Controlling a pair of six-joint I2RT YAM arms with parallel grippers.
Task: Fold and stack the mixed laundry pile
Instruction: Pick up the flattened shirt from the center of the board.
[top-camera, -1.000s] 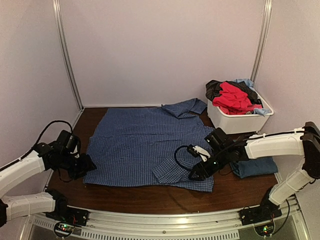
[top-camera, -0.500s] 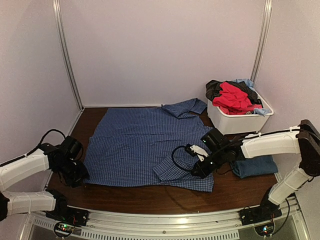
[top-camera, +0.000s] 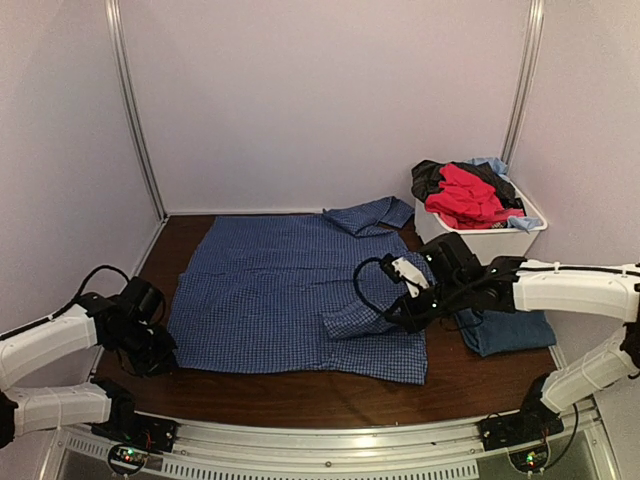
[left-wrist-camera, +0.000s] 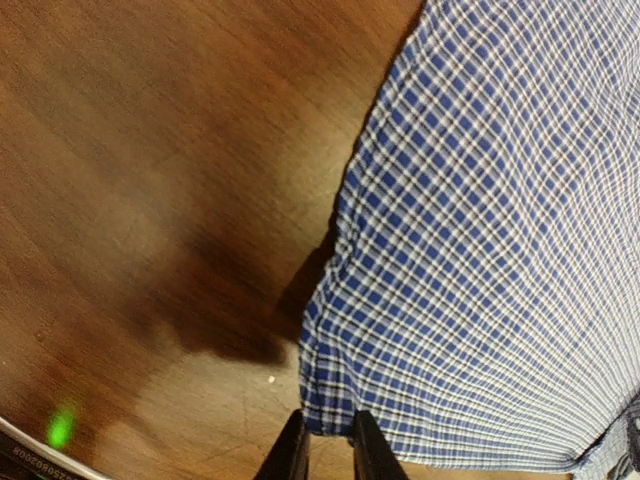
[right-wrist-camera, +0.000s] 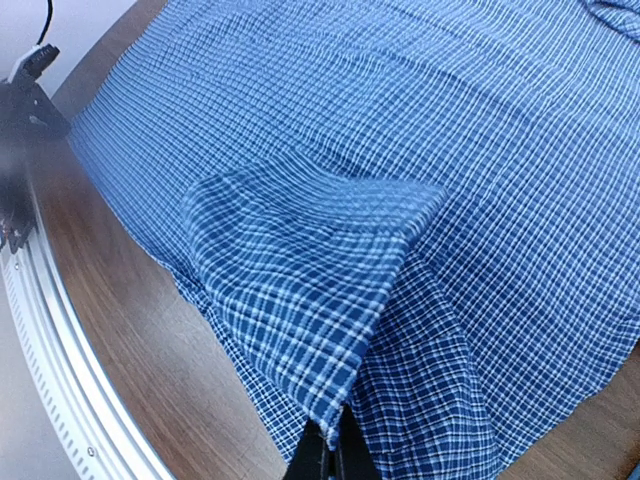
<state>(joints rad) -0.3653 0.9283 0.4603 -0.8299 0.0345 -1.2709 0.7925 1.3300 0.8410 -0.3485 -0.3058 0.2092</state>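
Top external: right end effector (top-camera: 398, 318) has drawn checked shirt (top-camera: 270, 290) flap inward.

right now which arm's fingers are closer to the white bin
Right. The right fingers pinch a fold of the checked shirt just near-left of the white bin; the left fingers sit at the shirt's near-left corner, the whole shirt away.

This is a robotics lab test cell. Plain pale lilac wall panels (top-camera: 320, 100) close it in, joined by bare aluminium corner posts (top-camera: 135, 110) at upper left and upper right. Along the bottom edge, a ribbed metal mounting rail (top-camera: 330, 440) with small green status lights (top-camera: 125, 457) carries one white-and-black robot arm at lower left (top-camera: 45, 345) and another at right (top-camera: 570, 290). The dark wood-grain table (top-camera: 330, 395) holds a spread blue-and-white checked shirt (top-camera: 270, 290) and a white plastic bin (top-camera: 480, 245).
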